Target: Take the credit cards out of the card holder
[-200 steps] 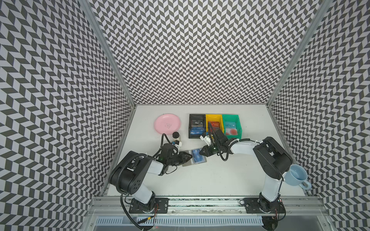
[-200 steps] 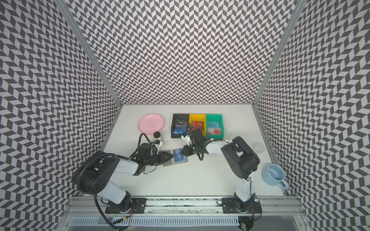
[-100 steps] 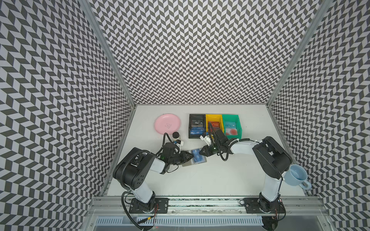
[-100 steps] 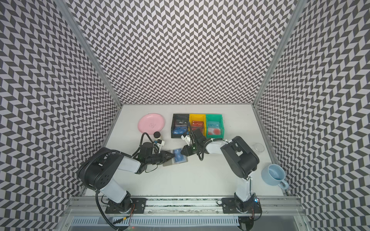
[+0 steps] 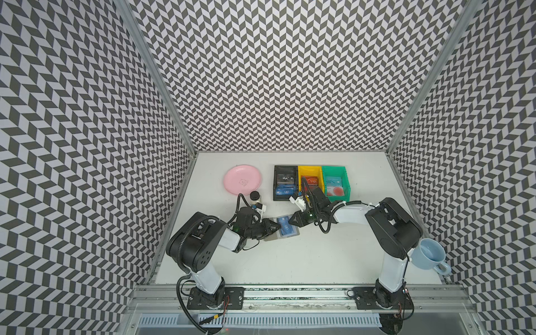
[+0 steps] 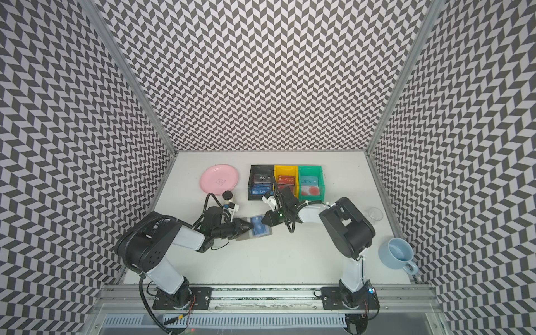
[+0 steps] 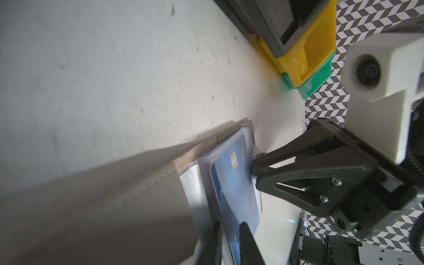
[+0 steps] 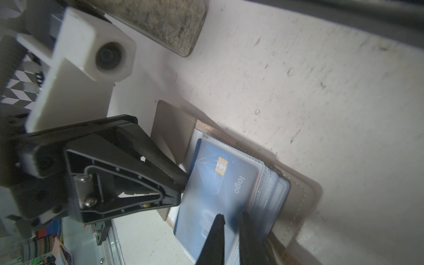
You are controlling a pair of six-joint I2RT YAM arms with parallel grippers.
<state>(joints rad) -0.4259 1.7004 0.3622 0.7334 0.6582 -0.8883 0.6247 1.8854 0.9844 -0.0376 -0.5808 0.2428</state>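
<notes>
Right end effector (image 8: 232, 215) pinches the open card holder (image 8: 300, 206), left end effector (image 8: 182, 184) grips its blue card (image 8: 218, 181).

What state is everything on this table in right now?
card holder: open, flat on the table.
blue card: in a clear sleeve.
left tool: closed on the blue card's end.
right tool: closed on the card holder's sleeves.
blue mug: upright.
jar: capped.

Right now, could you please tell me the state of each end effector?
Left end effector: closed on the blue card's edge.
Right end effector: closed on the card holder's sleeve.
</notes>
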